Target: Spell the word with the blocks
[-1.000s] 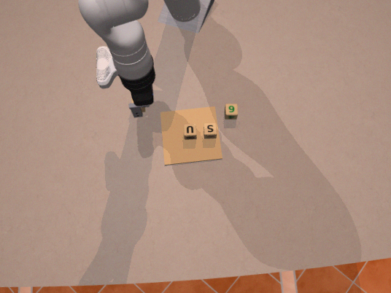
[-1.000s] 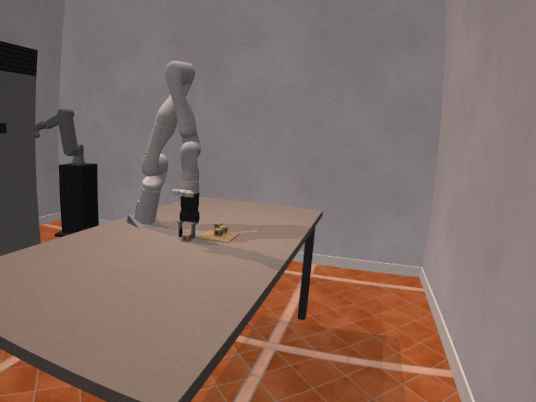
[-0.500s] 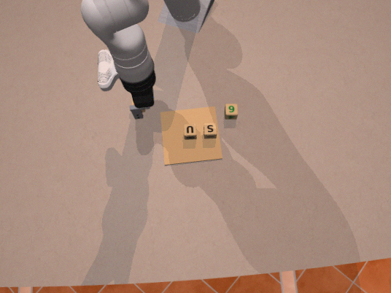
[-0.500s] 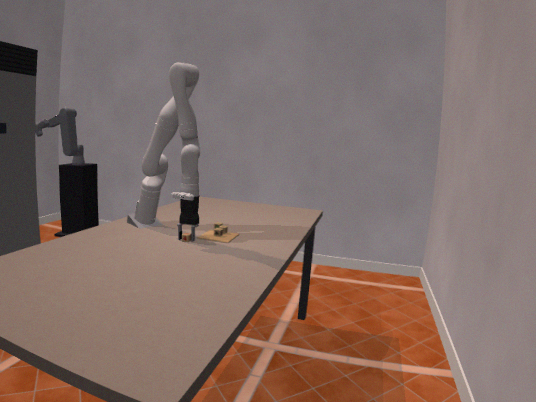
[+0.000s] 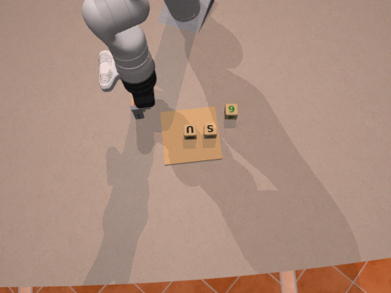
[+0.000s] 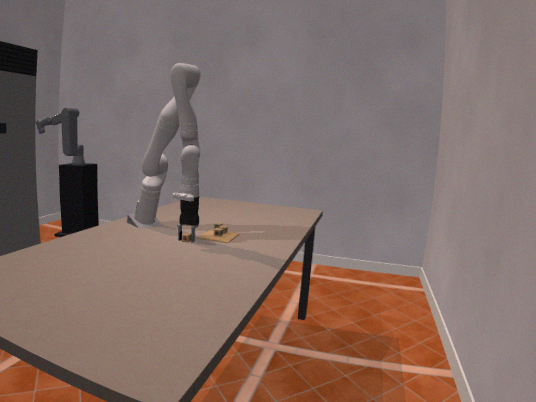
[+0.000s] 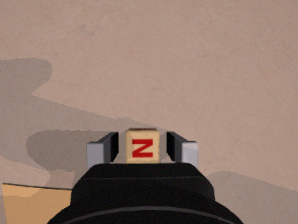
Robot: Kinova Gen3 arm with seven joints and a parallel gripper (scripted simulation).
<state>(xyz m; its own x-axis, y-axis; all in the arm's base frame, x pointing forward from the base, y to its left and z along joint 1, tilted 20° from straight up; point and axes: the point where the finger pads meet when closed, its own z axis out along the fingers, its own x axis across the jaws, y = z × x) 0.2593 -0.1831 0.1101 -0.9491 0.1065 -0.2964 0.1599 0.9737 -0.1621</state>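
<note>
The tan mat (image 5: 192,140) lies on the table and carries the U block (image 5: 190,130) and the S block (image 5: 210,130) side by side. The block with a green 9 (image 5: 231,111) stands on the table just off the mat's far right corner. My gripper (image 7: 142,142) is open and reaches down to the table left of the mat. The N block (image 7: 143,147), with a red letter, sits on the table between the open fingers. In the top view the gripper (image 5: 138,112) hides most of that block. In the exterior view the gripper (image 6: 186,234) stands beside the mat (image 6: 221,237).
The arm's base (image 5: 186,12) is at the table's far edge. The table's near edge and the tiled floor (image 5: 292,278) are far from the mat. A second arm on a black stand (image 6: 75,165) is off the table at the left.
</note>
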